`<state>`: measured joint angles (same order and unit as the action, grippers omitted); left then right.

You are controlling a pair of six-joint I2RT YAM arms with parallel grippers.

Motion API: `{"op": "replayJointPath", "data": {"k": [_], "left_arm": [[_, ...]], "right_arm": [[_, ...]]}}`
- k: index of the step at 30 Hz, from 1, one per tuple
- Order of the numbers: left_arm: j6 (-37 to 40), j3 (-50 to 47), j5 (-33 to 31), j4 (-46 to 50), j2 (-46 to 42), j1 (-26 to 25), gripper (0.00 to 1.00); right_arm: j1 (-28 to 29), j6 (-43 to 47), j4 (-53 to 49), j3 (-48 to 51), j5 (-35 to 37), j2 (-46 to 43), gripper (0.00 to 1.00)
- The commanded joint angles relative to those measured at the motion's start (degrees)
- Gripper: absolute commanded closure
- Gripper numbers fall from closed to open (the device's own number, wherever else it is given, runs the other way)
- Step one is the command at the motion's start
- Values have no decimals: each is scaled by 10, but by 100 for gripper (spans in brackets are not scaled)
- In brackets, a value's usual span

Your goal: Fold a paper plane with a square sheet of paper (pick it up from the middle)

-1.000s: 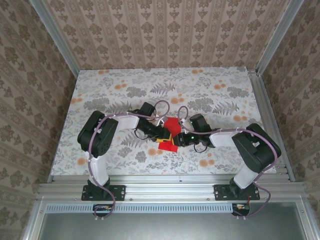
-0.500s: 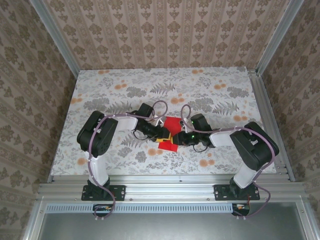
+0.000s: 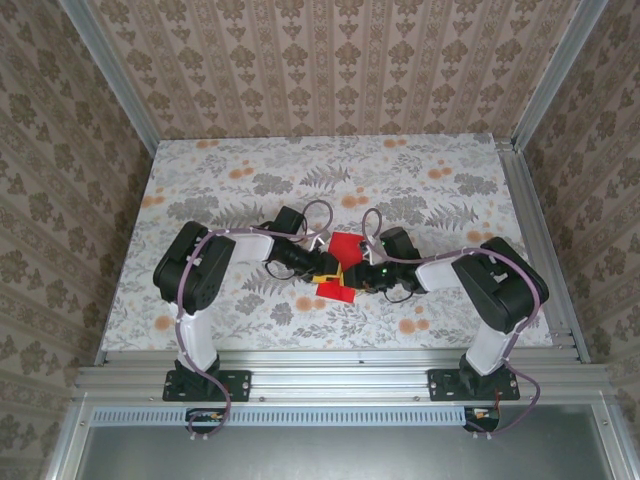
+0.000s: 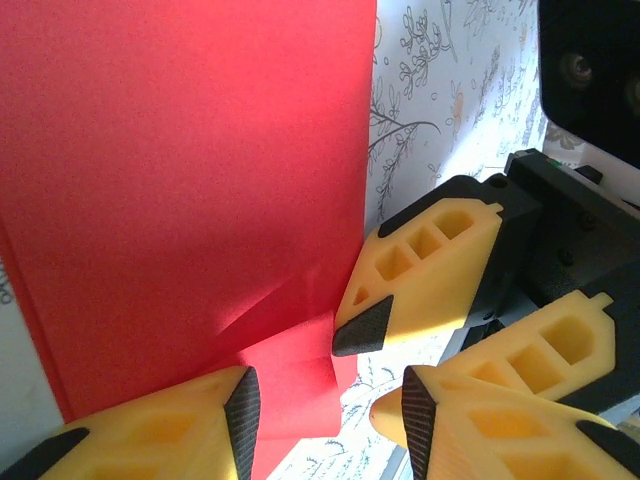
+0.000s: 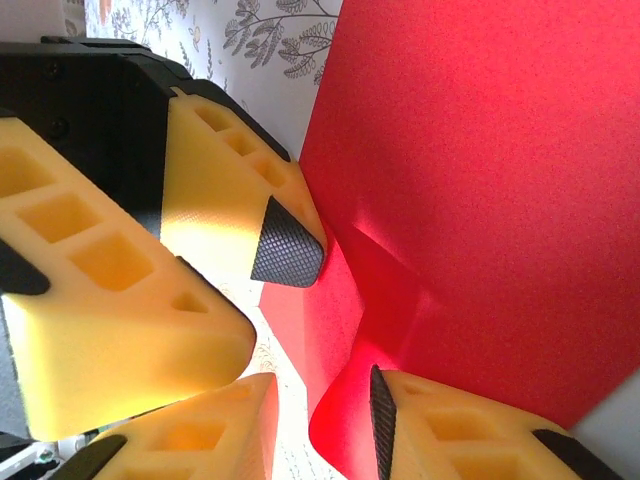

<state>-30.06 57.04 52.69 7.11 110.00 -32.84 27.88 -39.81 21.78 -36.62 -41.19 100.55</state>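
A thin bright red square sheet of paper (image 3: 347, 246) lay on the floral desk (image 3: 430, 180). The left gripper (image 4: 322, 405) and right gripper (image 5: 322, 400), released, straddled its raised fold

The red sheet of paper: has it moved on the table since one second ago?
No, not noticeably: the red sheet of paper keeps its place up-left of the orange flower print.

Red paper (image 4: 190, 150), black-tipped yellow pincer fingers (image 4: 430, 265), and a grey-and-orange floral table (image 3: 220, 180).
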Motion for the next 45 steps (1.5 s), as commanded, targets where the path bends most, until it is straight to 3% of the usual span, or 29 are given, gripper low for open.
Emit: {"op": "replayJointPath", "data": {"k": [1,7,14,18,24,32,37,45], "left_arm": [[-8,-5,15,-9,-1,2,55],[-11,-10,17,-16,2,6,55],[-25,-15,22,-30,-3,9,55],[-43,-22,29,-52,-7,13,55],[-61,-26,33,-70,-7,18,56],[-76,-33,36,-85,-8,22,57],[-77,-36,37,-87,-9,22,57],[-75,-38,40,-85,-14,22,57]], "right_arm": [[0,-22,29,-11,-17,21,67],[-1,-61,77,-8,-43,35,70],[0,-90,66,-20,-47,39,70],[2,-73,-4,-37,-33,25,70],[9,-75,-27,-38,-28,22,70],[19,-88,-14,-34,-21,19,70],[24,-78,-37,-40,1,20,75],[24,-79,-26,-34,16,8,93]]}}
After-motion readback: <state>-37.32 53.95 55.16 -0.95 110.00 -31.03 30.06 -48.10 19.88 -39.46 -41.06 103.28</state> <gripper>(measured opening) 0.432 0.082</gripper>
